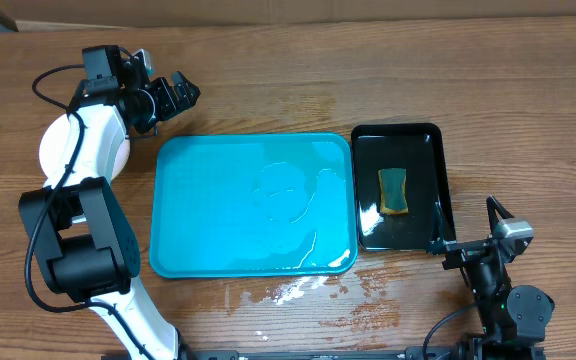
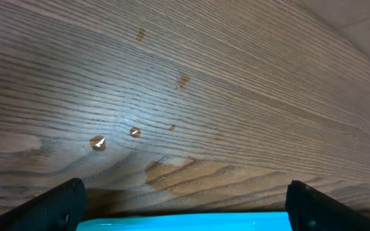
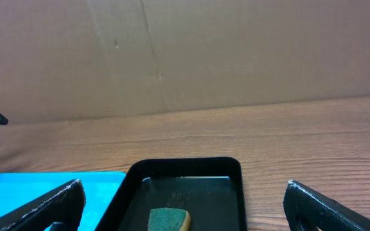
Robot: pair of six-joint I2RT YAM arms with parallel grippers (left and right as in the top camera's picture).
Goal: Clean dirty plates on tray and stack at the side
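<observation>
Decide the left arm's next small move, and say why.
Probably draw the left gripper back toward rest: the turquoise tray holds nothing but a wet film, the sponge lies in the black tray, and the gripper's jaws stand open, holding nothing.

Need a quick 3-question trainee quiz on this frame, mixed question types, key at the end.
1. True or false: a plate lies on the blue tray.
2. Where is the sponge? A) on the blue tray B) in the black tray C) held by a gripper
3. Fill in: the left gripper and the right gripper both have their fingers ____.

Key: 1 false, the tray shows only a wet film. 2 B. 3 open.
</observation>
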